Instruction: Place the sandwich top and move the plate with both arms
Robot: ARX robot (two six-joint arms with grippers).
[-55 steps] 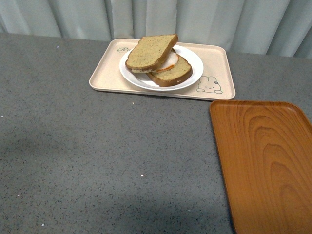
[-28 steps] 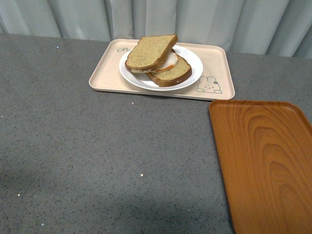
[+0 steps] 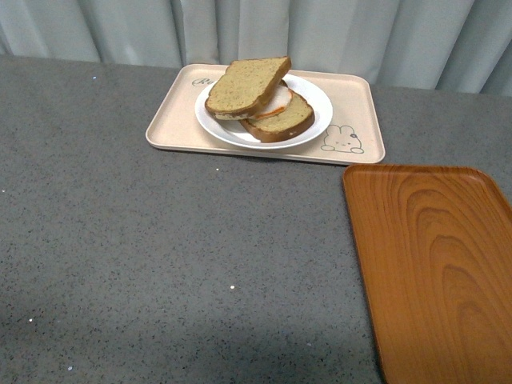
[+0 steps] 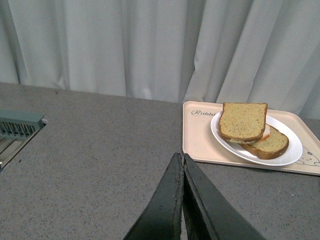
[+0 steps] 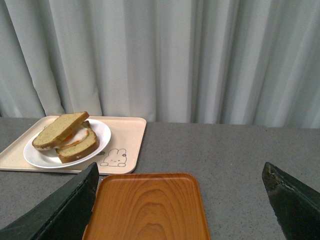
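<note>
My work surface is a grey speckled table (image 3: 160, 264). Directly on it: a beige rabbit-print tray (image 3: 172, 120) at the far side near the curtain, and a wood-grain tray (image 3: 436, 264) nearer me on my right. The two trays lie close, not touching.

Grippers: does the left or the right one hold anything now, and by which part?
Nothing is held. The left gripper is shut on nothing, the right gripper is open. The sandwich top rests on the egg slice on the plate.
</note>
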